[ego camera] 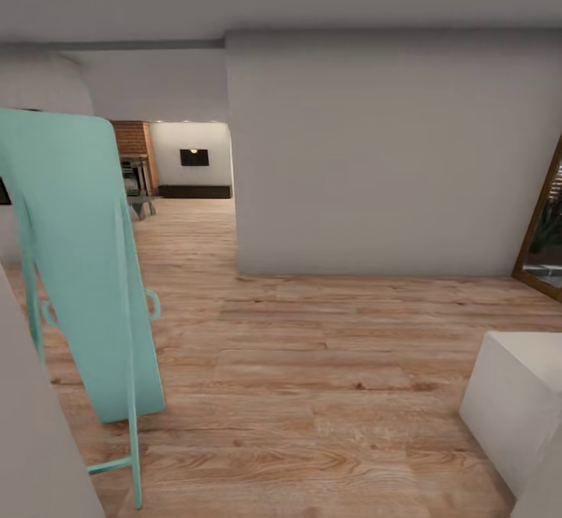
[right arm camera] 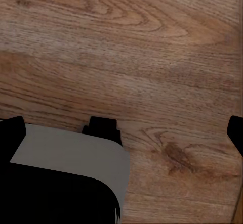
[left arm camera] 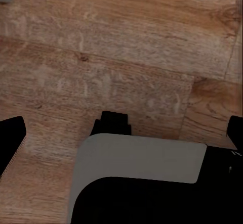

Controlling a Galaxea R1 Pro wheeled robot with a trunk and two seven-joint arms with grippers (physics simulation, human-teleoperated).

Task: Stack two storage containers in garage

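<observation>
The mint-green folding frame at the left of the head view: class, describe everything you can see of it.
The mint-green folding frame is a tall flat panel, rounded at its top corners, with thin tube legs of the same colour. It looks like painted metal or plastic. It leans tilted, its feet on the wood plank floor, with small loop fittings at its sides. Its left edge is cut off by a pale surface in the foreground.
</observation>
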